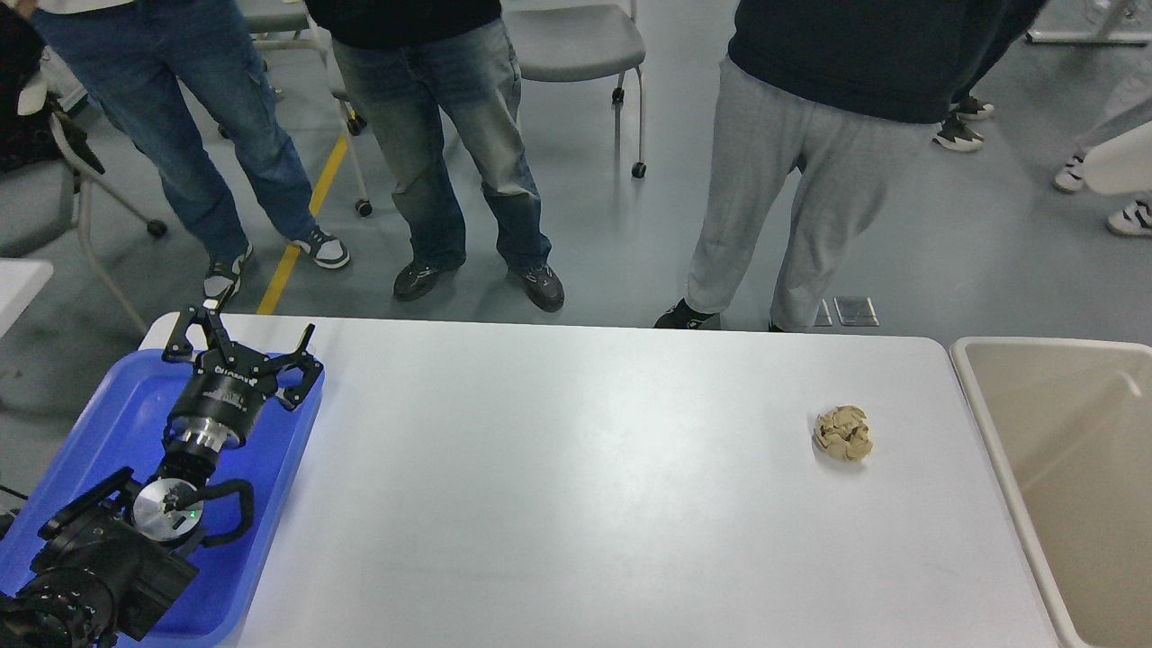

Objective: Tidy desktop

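The white desktop (576, 486) fills the middle of the head view. A crumpled tan paper ball (843, 433) lies on its right part. My left gripper (245, 329) is open and empty, hovering over the far right corner of the blue tray (99, 432) at the table's left end. My right gripper is out of view. A pale white shape, part of the paper cup (1120, 160), shows at the right edge, high above the floor; what holds it is hidden.
A beige bin (990, 423) stands against the table's right end. Three people stand just beyond the far edge, one in grey trousers (774, 198) close to the table. Wheeled chairs (576, 45) stand behind them.
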